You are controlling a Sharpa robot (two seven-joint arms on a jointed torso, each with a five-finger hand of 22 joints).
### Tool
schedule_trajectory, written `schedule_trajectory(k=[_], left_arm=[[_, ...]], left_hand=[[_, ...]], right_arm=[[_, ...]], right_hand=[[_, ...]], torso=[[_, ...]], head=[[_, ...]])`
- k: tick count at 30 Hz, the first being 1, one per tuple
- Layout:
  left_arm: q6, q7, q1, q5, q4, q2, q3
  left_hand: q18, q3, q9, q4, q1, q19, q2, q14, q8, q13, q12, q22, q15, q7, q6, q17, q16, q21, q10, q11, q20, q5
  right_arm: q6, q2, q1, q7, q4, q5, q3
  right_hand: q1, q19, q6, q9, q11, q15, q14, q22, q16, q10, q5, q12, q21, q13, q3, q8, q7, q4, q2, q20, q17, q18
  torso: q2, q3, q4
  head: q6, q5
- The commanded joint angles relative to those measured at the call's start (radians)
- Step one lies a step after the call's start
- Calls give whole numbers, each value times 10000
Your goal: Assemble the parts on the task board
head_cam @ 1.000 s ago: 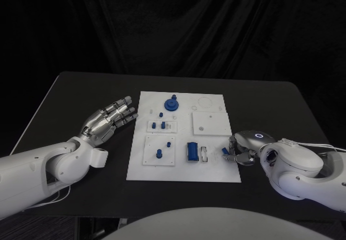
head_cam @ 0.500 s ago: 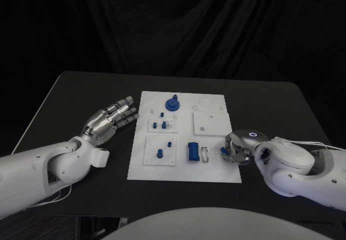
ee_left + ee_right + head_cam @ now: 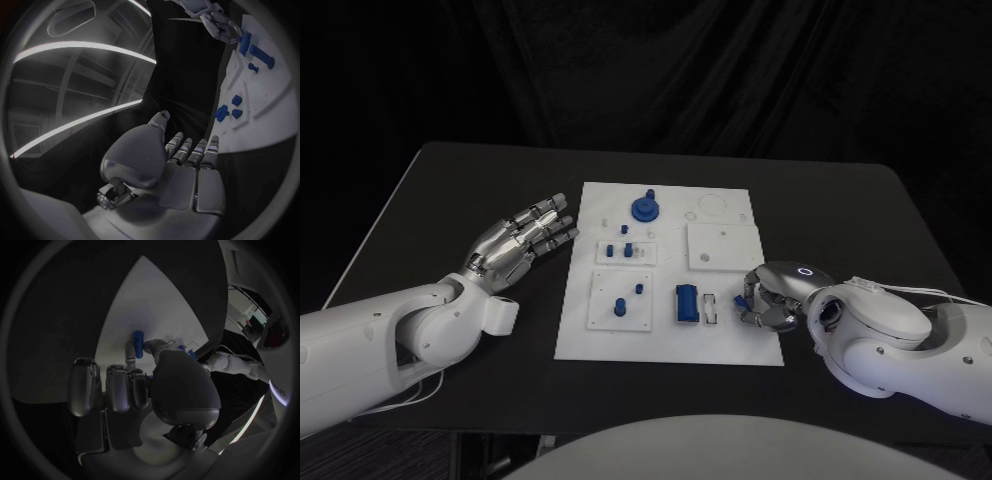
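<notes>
A matte black table (image 3: 459,200) with rounded corners fills the middle of the head view, with dark cloth drapes (image 3: 661,70) hanging behind it across the top of the frame. In the centre lies the task board (image 3: 661,345), a flat white rectangular plate carrying raised white square panels. One such square panel (image 3: 723,246) sits right of centre.

The left hand (image 3: 519,243), silver and segmented, hovers over bare table at the left of the frame, just beside the board's left edge; its fingers are spread flat and straight and it holds nothing. The right hand (image 3: 769,305) sits at the board's lower right edge with its fingers curled in; in the right wrist view its fingertips pinch a small blue part (image 3: 137,337) against the white board.

On the board, a blue round knobbed part (image 3: 645,208) stands near the top centre. A larger blue block (image 3: 685,303) lies at lower centre, just left of the right hand. Small blue pegs (image 3: 625,247) stand in a panel at mid left, and another peg (image 3: 617,305) stands below them.
</notes>
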State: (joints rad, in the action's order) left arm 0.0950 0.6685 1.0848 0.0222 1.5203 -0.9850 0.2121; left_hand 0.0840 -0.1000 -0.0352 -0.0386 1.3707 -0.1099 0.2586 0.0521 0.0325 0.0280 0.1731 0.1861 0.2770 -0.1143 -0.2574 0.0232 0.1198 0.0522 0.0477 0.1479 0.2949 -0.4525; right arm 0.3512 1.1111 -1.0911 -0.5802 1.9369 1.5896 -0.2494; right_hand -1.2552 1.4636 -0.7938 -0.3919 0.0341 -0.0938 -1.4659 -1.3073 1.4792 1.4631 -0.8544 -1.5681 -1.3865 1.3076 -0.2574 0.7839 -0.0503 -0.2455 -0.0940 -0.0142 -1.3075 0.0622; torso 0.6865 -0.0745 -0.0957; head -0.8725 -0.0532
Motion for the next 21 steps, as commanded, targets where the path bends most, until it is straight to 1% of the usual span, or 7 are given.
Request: schedule_trajectory(k=[1,6,10,13,15,19,21], left_arm=[[140,76,-18,21,20,6,-9],[131,64,-22,21,19,-7,-9],[130,55,-24,21,21,-3,-9],[127,47,-26,22,21,6,-9],[125,44,-26,22,22,7,-9],[117,39,-27,22,27,9,-9],[116,35,-27,22,29,9,-9]], left_hand=[[-187,73,-10,6,-78,-67,7,-57,55,11,17,-9,40,-63,-23,8,34,39,12,-12,9,-40],[-188,91,-11,5,-81,-70,19,-58,55,11,17,-7,40,-68,-27,9,39,40,10,-11,9,-56],[-188,91,-11,5,-81,-70,19,-58,55,11,17,-7,40,-68,-27,9,39,40,10,-11,9,-56],[-188,91,-11,5,-81,-70,19,-58,55,11,17,-7,40,-68,-27,9,39,40,10,-11,9,-56],[-188,91,-11,5,-81,-70,19,-58,55,11,17,-7,40,-68,-27,9,39,40,10,-11,9,-56],[-188,107,-11,7,-84,-74,23,-57,55,12,25,-4,40,-72,-29,10,43,42,12,-14,9,-74],[-188,107,-11,7,-84,-74,23,-57,55,12,25,-4,40,-72,-29,10,43,42,12,-14,9,-74]], right_arm=[[1453,14,25,1222,70,-1991,-1],[2283,-23,25,2159,166,-3605,0],[2561,-68,25,2564,171,-4476,1],[2594,-118,25,2719,122,-4876,1],[2558,-149,25,2744,80,-4986,0],[2343,-216,26,2659,-15,-5116,0],[2214,-247,26,2585,-49,-5139,0]], right_hand=[[206,479,-272,-132,72,-97,-692,-2047,35,1077,-133,-27,-25,2632,-115,-21,195,-24,-14,82,-578,-177],[355,507,-334,-228,86,-108,-712,-2068,79,1077,-182,-27,-100,2632,-167,-66,209,-101,22,94,-655,-191],[501,512,-370,-323,98,-117,-715,-2068,86,1077,-54,-27,-112,2632,-185,-93,220,-186,73,102,-654,-192],[564,508,-358,-370,98,-118,-706,-2064,69,1077,53,-27,-104,2632,-187,-123,220,-214,77,105,-608,-189],[597,502,-358,-402,99,-119,-701,-2058,59,1077,124,-27,-89,2632,-193,-140,221,-229,85,107,-583,-184],[662,495,-324,-460,91,-116,-694,-2053,49,1077,303,-27,-83,2632,-196,-201,212,-256,91,105,-558,-182],[724,485,-299,-512,80,-106,-684,-2046,31,1077,574,-27,-65,2632,-185,-263,200,-283,105,99,-517,-178]], torso=[[4,-1,26],[9,7,17],[2,4,-12],[9,6,-31],[11,5,-10],[8,-7,1],[7,-14,-4]], head=[[-1,35],[-1,23],[-1,-3],[-1,-15],[-1,0],[-1,13],[-1,8]])
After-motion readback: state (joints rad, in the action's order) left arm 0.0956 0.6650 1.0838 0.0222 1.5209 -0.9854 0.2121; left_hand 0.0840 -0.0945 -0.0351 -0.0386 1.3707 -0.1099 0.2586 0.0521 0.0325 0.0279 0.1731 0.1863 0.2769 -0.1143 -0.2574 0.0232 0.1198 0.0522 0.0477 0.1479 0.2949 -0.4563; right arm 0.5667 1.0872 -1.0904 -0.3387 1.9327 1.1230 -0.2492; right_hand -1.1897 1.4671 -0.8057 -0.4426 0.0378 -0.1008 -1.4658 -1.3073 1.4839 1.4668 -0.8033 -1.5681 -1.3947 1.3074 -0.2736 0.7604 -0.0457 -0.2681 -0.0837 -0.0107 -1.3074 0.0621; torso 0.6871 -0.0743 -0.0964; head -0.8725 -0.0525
